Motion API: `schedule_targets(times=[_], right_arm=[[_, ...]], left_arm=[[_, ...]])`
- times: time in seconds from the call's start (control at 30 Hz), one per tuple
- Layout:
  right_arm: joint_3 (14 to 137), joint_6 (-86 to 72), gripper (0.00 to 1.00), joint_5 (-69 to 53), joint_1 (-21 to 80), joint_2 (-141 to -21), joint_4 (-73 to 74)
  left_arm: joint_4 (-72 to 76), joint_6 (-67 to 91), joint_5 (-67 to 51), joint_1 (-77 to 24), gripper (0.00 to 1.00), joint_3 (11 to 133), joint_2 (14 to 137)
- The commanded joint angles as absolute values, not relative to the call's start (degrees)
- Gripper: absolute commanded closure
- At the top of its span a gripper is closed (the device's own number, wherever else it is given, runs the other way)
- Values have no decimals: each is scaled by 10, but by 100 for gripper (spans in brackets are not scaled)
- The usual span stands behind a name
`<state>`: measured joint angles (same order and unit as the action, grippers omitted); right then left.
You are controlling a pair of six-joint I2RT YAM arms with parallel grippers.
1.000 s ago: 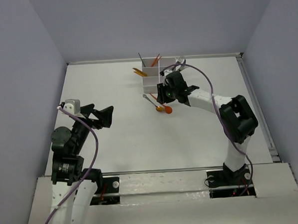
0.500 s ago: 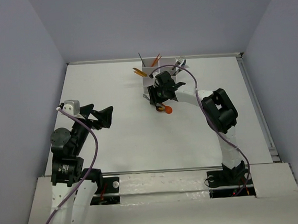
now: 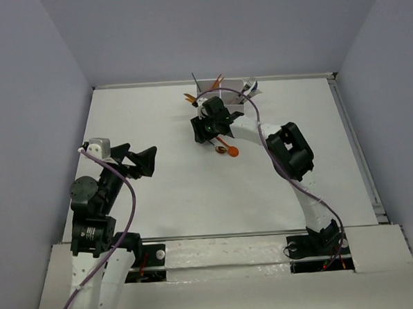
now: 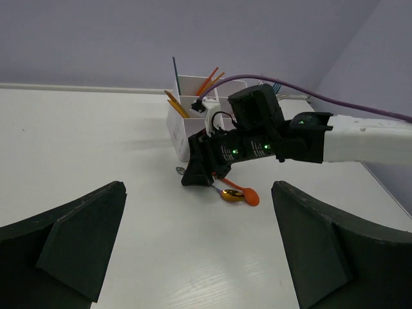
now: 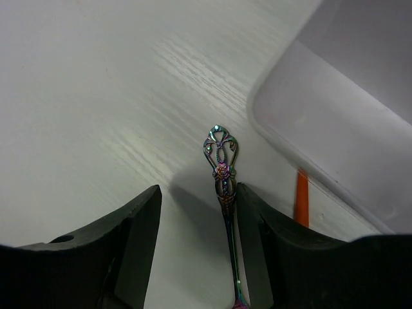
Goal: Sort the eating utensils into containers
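Black right hand [image 5: 199, 193] has swung left to the ornate spoon [image 5: 221, 168], fingers parted astride its handle, gripping nothing.

I count two spoons by my claw [image 5: 198, 203]: one ornate metal spoon [image 5: 222, 168] between my fingers [image 5: 129, 244], one orange spoon [image 5: 300, 196] just beside it. One white container block [image 5: 335, 129] stands beyond.

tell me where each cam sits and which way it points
Top external: above and behind the bases, looking down at the table; both arms show.
Left wrist: on the left gripper, facing the containers and right gripper; own fingers show.
Right wrist: looks down at an ornate handle between its fingers.
Top and left wrist share the containers.
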<state>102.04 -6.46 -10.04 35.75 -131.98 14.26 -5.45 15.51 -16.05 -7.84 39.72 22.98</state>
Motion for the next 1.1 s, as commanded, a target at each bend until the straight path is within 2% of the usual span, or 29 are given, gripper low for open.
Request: schedule_targets(times=[0.0, 0.27, 0.37, 0.5, 0.77, 0.9, 0.97, 1.07], right_arm=[[1049, -43, 44, -138, 387, -1350, 166], [963, -45, 48, -138, 439, -1311, 134], [875, -96, 48, -137, 454, -1263, 87], [743, -120, 44, -136, 489, -1199, 45], [657, -113, 37, -122, 523, -1099, 77], [654, -119, 34, -80, 523, -1059, 97], [661, -138, 35, -41, 523, -1034, 110], [676, -173, 46, 55, 523, -1020, 144]], left_arm=[[-34, 153, -158, -81, 1, 395, 225], [-33, 153, -159, -81, 1, 395, 224], [-33, 153, -160, -81, 1, 395, 221], [-33, 154, -160, -81, 1, 395, 221], [-32, 155, -161, -81, 1, 393, 221], [-31, 155, -162, -81, 1, 393, 221], [-31, 155, -162, -81, 1, 393, 221], [-31, 155, -163, -81, 1, 393, 222]])
